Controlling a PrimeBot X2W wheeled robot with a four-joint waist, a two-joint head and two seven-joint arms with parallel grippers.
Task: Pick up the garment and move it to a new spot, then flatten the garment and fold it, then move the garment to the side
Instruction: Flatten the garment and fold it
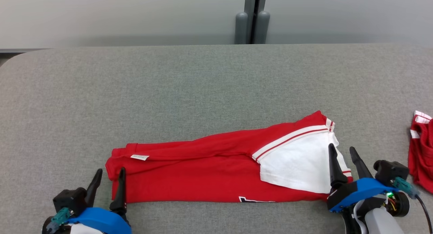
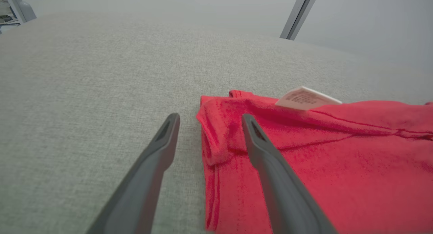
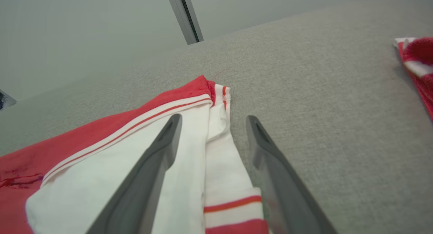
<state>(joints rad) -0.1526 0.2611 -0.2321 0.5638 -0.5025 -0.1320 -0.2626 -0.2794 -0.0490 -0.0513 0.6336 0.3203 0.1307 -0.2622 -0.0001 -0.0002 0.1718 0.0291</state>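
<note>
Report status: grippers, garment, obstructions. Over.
Open, nothing held: left gripper, right gripper. Folded garment flat on table, a gripper at each end. Off right, second red cloth, apart from it.

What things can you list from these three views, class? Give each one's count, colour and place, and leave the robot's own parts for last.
table: one, grey woven top, under everything.
garment: one, red with a white panel and striped trim, lying folded lengthwise near the table's front edge.
label: one, white, on the garment's left end.
second garment: one, red and white, at the table's right side, partly cut off by the frame.
posts: two, dark grey, behind the table's far edge.
left gripper: one, dark fingers, blue mount, open, astride the garment's left edge.
right gripper: one, same colours, open, astride the garment's right edge.
</note>
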